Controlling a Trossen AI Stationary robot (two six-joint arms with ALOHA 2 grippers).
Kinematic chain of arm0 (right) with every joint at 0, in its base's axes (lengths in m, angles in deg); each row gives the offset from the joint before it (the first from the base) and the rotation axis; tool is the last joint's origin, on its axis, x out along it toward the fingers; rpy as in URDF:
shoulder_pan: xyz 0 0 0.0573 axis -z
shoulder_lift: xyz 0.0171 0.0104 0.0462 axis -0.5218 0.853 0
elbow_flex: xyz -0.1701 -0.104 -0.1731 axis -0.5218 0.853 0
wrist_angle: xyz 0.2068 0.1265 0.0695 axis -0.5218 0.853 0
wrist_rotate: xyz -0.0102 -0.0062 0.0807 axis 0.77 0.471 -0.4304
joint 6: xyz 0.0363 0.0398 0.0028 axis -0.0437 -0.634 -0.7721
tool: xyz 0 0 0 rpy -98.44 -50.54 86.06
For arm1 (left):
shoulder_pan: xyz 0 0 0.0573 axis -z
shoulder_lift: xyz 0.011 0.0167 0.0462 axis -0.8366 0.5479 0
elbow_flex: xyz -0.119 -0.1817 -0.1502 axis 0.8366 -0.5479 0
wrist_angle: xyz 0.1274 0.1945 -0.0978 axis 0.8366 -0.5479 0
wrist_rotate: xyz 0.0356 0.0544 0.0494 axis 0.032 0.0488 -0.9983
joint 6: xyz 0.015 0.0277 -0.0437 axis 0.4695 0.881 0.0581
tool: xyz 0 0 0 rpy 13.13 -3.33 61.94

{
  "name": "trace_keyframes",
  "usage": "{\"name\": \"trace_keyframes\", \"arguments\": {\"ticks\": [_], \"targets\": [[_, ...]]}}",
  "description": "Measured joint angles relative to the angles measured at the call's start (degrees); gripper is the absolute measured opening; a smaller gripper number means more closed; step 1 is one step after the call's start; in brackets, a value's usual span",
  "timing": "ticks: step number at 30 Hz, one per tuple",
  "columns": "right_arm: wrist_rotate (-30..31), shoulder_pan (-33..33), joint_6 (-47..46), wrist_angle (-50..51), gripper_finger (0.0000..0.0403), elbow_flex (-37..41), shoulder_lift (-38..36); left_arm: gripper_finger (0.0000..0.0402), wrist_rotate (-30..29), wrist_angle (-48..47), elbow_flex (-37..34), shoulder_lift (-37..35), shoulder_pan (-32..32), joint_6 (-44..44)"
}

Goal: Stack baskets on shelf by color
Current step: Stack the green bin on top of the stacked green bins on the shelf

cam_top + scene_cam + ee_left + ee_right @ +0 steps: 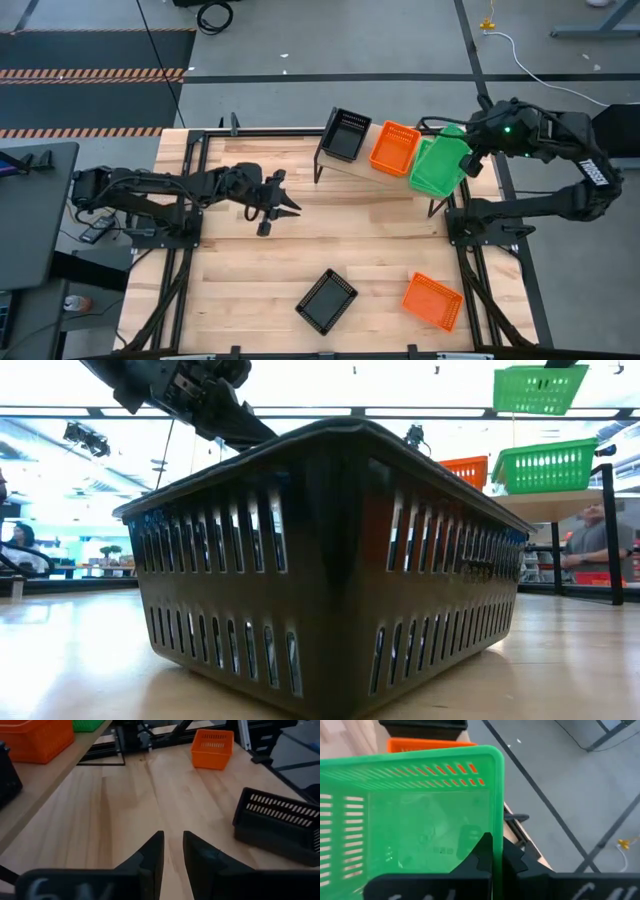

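The right pincer (492, 855) grips a green mesh basket (440, 160) by its rim, held aloft over another green basket (545, 465) on the shelf (352, 170). Beside them sit an orange basket (394, 148) and a black basket (346, 134), possibly stacked. The left pincer (283, 210) hangs slack, fingers parted, above the slatted counter (240, 280).

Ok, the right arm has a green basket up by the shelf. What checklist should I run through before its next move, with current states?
1. Right gripper shut on the raised green basket: ok.
2. That basket is lifted above the green basket on the shelf: ok.
3. Lined up squarely over it: cannot tell.
4. Orange basket on the shelf clear of the drop spot: ok.
5. Left gripper hangs away from the shelf over the table, empty: ok.
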State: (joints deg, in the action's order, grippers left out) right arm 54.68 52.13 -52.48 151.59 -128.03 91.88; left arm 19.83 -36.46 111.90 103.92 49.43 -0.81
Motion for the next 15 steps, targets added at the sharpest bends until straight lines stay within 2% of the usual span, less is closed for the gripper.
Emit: {"name": "trace_keyframes", "arguments": {"ticks": [11,15], "targets": [[-1.3,6.2,6.2,0.7,0.0006,0.0,1.6,0.0077,7.4,2.5,0.0,0.0,-3.6,0.5],[-4.0,8.5,8.2,0.7,0.0006,0.0,2.9,0.0076,9.1,1.8,0.0,0.1,-3.8,0.6]]}}
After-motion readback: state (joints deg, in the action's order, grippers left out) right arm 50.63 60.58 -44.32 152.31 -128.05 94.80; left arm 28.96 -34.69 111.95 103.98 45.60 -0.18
